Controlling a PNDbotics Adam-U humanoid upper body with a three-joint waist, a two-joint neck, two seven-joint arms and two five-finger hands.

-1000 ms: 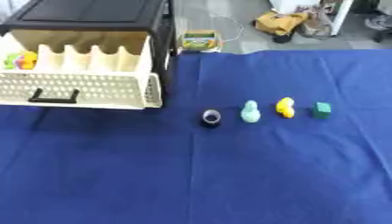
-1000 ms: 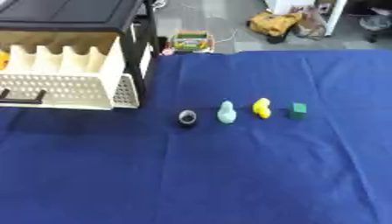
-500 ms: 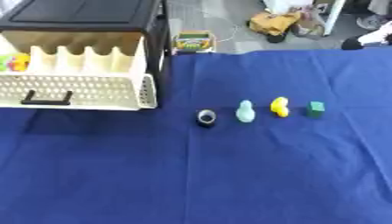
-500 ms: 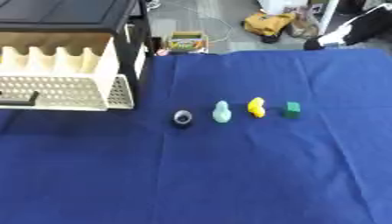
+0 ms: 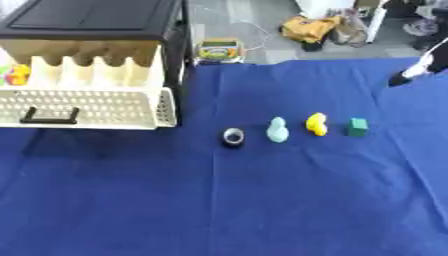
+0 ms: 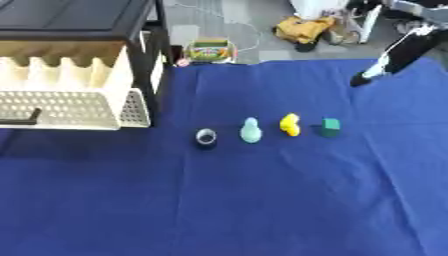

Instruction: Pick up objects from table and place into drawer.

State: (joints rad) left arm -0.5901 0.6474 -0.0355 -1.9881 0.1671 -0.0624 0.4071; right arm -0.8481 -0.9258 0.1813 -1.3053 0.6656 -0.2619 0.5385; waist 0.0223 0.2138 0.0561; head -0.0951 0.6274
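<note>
The table [image 5: 219, 210], draped in blue cloth, is lying bare in the near half. Across its middle, four small things are sitting in a row, each apart from its neighbour: a dark ring-shaped item [image 5: 233, 136] at the left, then a pale teal figure [image 5: 277, 130], a yellow figure [image 5: 316, 123] and a green block [image 5: 356, 127] at the right. To the left, the cream drawer [image 5: 87, 106] is standing pulled open from the black cabinet [image 5: 92, 20], its perforated front and black handle [image 5: 49, 116] facing the near side. The left eye view is showing a yellow-and-red thing [image 5: 16, 75] in the drawer's leftmost compartment; the right eye view is cutting that off. The right hand [image 6: 391, 57] is entering from the upper right above the table's far edge, well apart from the row; the right eye view is showing more of it, and whether its fingers are open or closed cannot be told. Beyond the table, a small colourful box [image 5: 219, 50] and a yellow bundle [image 5: 308, 27] are lying on the floor. The left hand is showing in neither view.
</note>
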